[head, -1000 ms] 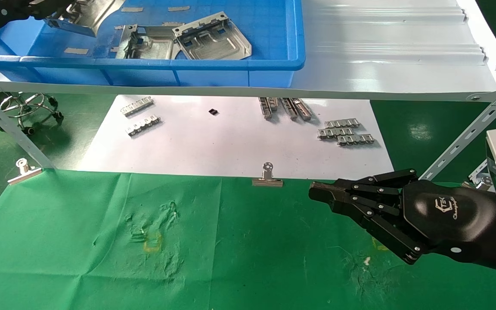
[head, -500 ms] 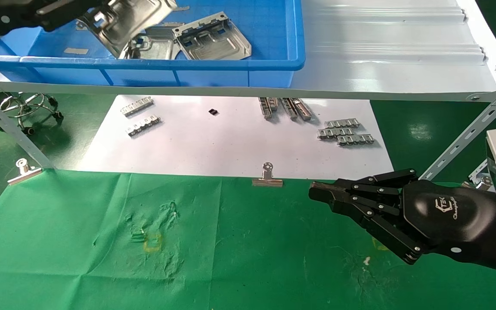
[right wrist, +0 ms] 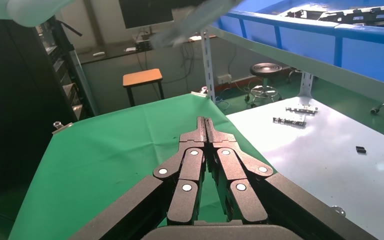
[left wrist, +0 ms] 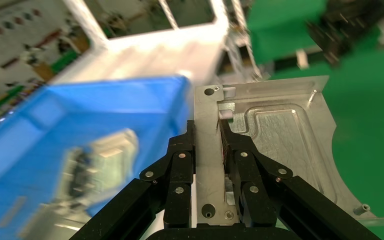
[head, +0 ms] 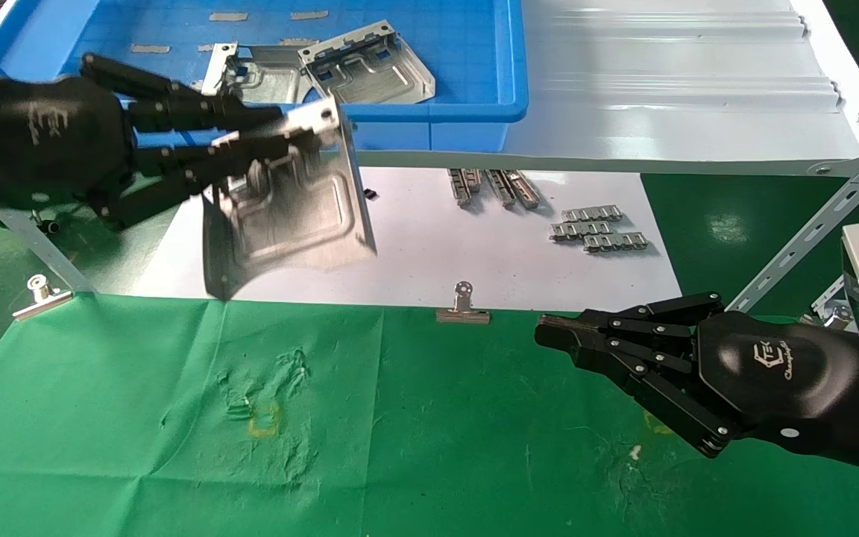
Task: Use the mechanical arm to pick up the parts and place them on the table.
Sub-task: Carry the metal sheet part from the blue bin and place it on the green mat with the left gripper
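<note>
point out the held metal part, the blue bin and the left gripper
held metal part point(head: 288, 224), head view, embossed face
blue bin point(head: 467, 60), head view, bare floor
left gripper point(left wrist: 207, 150), left wrist view, between fingertips

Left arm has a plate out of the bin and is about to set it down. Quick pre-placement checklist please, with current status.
1. Left gripper shut on the held plate at its folded edge: ok.
2. Plate out of the blue bin, in the air: ok.
3. Plate over the green table: not ok, it hangs over the white paper sheet.
4. Cloth around the yellow mark bare: ok.
5. Right gripper shut, off to the right side: ok.
</note>
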{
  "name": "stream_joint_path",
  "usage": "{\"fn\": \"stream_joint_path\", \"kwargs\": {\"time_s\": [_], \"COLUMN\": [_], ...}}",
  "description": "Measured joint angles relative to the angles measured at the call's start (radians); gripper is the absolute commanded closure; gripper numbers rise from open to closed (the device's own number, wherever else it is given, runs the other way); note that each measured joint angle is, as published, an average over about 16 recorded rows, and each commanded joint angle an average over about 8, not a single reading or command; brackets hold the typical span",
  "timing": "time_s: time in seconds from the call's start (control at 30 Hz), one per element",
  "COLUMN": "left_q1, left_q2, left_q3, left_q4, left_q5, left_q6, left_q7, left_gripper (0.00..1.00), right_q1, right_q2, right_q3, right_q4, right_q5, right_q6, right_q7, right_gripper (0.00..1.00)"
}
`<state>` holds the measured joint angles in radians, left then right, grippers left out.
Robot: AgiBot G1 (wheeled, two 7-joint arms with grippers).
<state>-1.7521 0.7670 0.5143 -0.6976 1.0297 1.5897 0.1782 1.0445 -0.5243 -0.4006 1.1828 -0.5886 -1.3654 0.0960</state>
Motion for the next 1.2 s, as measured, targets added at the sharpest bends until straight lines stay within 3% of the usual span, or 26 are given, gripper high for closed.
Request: {"fn": "stream_joint_path", "kwargs": {"time_s": [0.23, 0.53, 1.2], "left_q1": [0.050, 0.110, 0.232], "left_q2": [-0.055, -0.089, -0.050], "left_q3": [0.131, 0.254, 0.312], "left_q4": [-0.095, -0.115, -0.099], "left_q5": [-0.031, 0.021, 0.145], "left_q6": [0.003, -0.056, -0.248], "left_q7": [0.098, 0.214, 0.330], "left_gripper": [1.00, 1.00, 1.00], "right_q1": [0.000, 0.000, 0.000], "right_q2": [0.000, 0.000, 0.000], "right_q3": [0.000, 0.000, 0.000], "right_q4": [0.000, 0.000, 0.000], "right_q5": [0.000, 0.000, 0.000], "right_q6": [0.000, 0.000, 0.000], "right_q7": [0.000, 0.000, 0.000], "right_gripper": [1.00, 1.00, 1.00]}}
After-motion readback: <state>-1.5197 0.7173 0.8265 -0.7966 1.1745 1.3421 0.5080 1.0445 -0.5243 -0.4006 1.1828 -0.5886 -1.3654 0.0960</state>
